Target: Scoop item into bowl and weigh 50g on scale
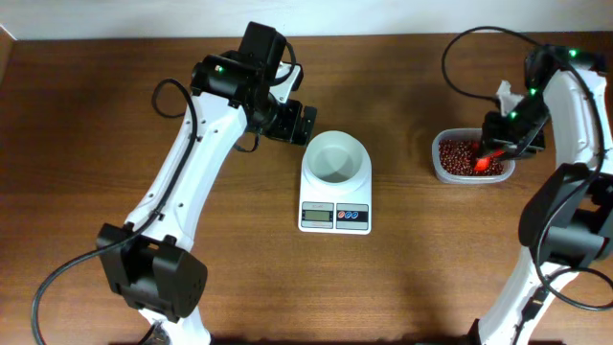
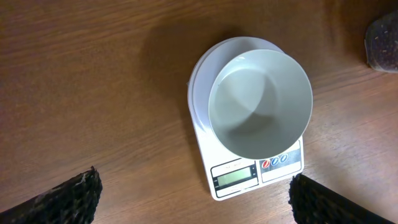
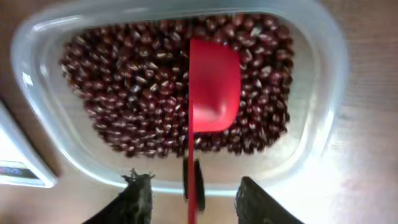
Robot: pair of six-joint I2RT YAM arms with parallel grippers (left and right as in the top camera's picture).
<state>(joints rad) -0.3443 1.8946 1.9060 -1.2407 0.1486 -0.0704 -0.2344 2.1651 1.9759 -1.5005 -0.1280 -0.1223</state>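
Observation:
The white bowl [image 1: 335,156] stands empty on the white scale [image 1: 335,217]; both also show in the left wrist view, the bowl [image 2: 260,102] above the scale's display [image 2: 235,178]. My left gripper [image 1: 305,123] is open and empty, hovering just left of the bowl [image 2: 193,199]. The red-brown beans [image 3: 124,93] fill a clear plastic tub [image 3: 37,50] at the right [image 1: 442,165]. My right gripper [image 3: 196,193] is opening around the handle of a red scoop [image 3: 214,87], whose empty cup sits on or just above the beans [image 1: 460,153].
The tub stands about a hand's width right of the scale on the brown wooden table. A corner of the scale [image 3: 15,162] shows at the left edge of the right wrist view. Cables loop above the right arm [image 1: 565,86].

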